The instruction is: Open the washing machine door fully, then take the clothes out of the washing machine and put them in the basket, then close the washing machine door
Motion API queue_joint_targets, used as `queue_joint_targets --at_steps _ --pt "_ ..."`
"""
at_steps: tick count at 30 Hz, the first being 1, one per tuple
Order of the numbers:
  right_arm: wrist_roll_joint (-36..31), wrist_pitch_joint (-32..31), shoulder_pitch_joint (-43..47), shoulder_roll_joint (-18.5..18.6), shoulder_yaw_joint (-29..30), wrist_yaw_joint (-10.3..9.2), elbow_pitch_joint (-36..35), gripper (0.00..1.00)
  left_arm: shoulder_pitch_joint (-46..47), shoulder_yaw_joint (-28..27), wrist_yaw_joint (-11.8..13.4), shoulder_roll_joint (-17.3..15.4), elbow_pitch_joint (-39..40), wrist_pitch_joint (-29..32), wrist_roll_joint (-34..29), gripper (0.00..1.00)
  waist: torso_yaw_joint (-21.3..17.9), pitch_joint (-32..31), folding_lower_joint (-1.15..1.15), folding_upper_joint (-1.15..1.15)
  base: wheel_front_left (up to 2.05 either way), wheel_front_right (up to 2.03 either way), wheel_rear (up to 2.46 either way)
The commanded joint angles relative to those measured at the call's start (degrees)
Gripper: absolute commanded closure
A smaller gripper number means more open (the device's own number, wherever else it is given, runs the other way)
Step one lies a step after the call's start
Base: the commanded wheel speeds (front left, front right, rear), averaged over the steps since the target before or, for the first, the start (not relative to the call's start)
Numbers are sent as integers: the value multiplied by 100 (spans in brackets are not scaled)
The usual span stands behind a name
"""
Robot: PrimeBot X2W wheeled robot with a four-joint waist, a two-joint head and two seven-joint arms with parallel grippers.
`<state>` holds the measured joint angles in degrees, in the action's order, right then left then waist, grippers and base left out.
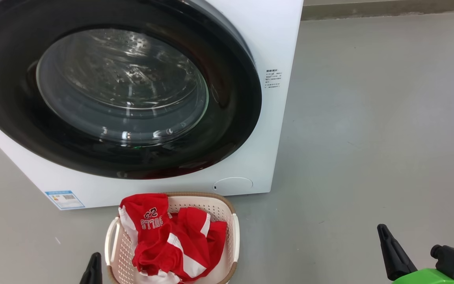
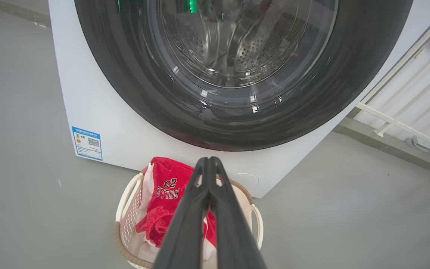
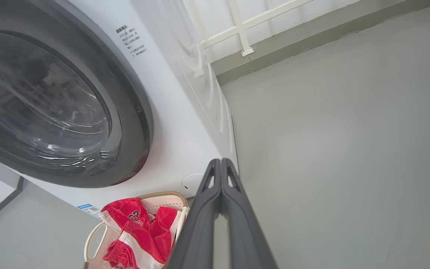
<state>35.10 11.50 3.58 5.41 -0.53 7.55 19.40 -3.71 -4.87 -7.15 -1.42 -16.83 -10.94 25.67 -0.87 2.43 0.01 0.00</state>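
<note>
My left gripper (image 2: 208,161) has its two long dark fingers pressed together from tip to root, with nothing between them. My right gripper (image 3: 220,162) is the same: both fingers meet along their length and it carries nothing.

The large round door with the wide glossy black rim and bulging clear glass window (image 1: 227,118) lies against the front of the big white front-loading washing machine (image 1: 278,47). It looks fully shut, though from these angles I cannot make out the latch. Through the glass I see the perforated steel drum.

The red sports jersey garments with white panels, white lettering and the number 23 (image 1: 160,236) lie heaped in the small cream-white perforated plastic basket with the brown woven-look rim (image 1: 219,209). One garment is draped over the far left part of the rim. The basket stands on the grey floor (image 1: 369,138) just in front of the machine, below the door's lower edge.

In the head view my left fingertip is just beside the basket's left handle, and my right gripper is well apart over bare floor to the right. A small blue label sticker (image 1: 64,199) sits at the machine's lower left corner. A white railing (image 2: 405,93) runs along the wall beyond the machine.
</note>
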Motion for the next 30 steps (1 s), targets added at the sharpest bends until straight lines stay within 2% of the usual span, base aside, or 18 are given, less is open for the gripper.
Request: queue_joint_targets --at_steps 1,30 --pt "161 -37 -163 64 52 -1 -160 100 163 -38 -6 -71 144 44 174 100 1 -4 -1 0 0 0 0" --pt "1735 -512 -389 -7 212 -3 -266 100 394 -74 -14 -92 182 521 1988 100 25 -66 -1 0 0 0 0"
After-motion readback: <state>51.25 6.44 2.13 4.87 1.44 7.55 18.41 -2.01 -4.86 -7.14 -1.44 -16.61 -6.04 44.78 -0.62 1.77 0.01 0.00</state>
